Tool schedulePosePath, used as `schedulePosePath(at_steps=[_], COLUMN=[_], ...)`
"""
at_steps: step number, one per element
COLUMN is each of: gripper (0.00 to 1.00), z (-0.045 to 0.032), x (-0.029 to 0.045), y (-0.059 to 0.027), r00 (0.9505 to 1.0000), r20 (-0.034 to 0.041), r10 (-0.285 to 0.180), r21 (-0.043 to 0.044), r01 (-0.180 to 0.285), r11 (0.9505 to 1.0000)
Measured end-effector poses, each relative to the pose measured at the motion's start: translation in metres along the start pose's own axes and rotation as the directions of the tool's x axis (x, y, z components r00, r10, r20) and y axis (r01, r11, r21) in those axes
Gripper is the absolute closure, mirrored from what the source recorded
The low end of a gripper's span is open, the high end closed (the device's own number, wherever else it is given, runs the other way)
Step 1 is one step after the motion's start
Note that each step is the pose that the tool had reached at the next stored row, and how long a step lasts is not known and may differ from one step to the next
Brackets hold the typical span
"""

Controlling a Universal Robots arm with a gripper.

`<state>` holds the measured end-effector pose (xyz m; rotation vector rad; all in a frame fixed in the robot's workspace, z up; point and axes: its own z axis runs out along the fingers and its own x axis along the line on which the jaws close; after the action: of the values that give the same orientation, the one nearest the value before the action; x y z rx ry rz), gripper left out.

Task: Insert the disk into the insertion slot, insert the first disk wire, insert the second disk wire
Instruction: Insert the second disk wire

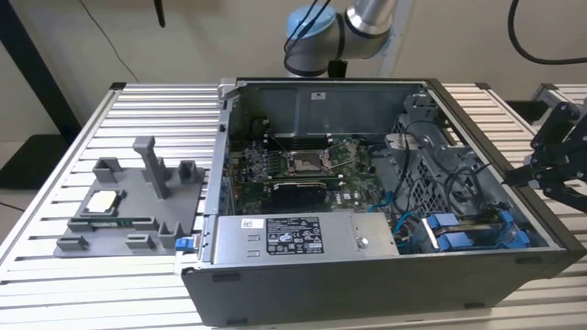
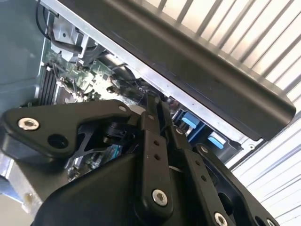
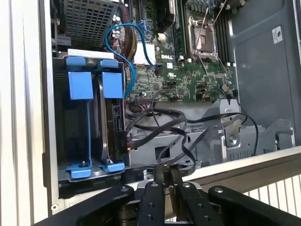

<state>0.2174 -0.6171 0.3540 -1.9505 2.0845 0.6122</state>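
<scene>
While pincer (image 3: 165, 169) hangs closed, bay (image 3: 55, 122) holds two blue carriers (image 3: 80, 84), one disk (image 3: 113, 134).

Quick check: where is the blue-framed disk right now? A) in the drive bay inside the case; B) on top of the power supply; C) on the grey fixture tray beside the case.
A: in the first wrist view the disk sits in the drive bay inside the computer case.

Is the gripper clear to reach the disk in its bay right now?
Probably yes: the case is open, nothing covers the disk in its blue carrier, and the black cables lie beside it. The gripper sits by the case wall.
</scene>
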Motion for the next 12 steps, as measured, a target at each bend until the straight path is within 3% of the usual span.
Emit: schedulePosePath(at_steps=[5,10,12], gripper=[0.84,0.84,0.84], z=[-0.0004,-0.0056,-0.0057], x=[0.0001,-0.0020,-0.0018], y=[0.0037,0.0189,0.0270], r00=[1.0000,1.0000,1.0000], r20=[-0.0002,-0.0010,-0.0071], r10=[0.000,0.000,0.001], r21=[0.0002,0.0001,0.0007], r01=[0.000,0.000,-0.001], r11=[1.0000,1.0000,1.0000])
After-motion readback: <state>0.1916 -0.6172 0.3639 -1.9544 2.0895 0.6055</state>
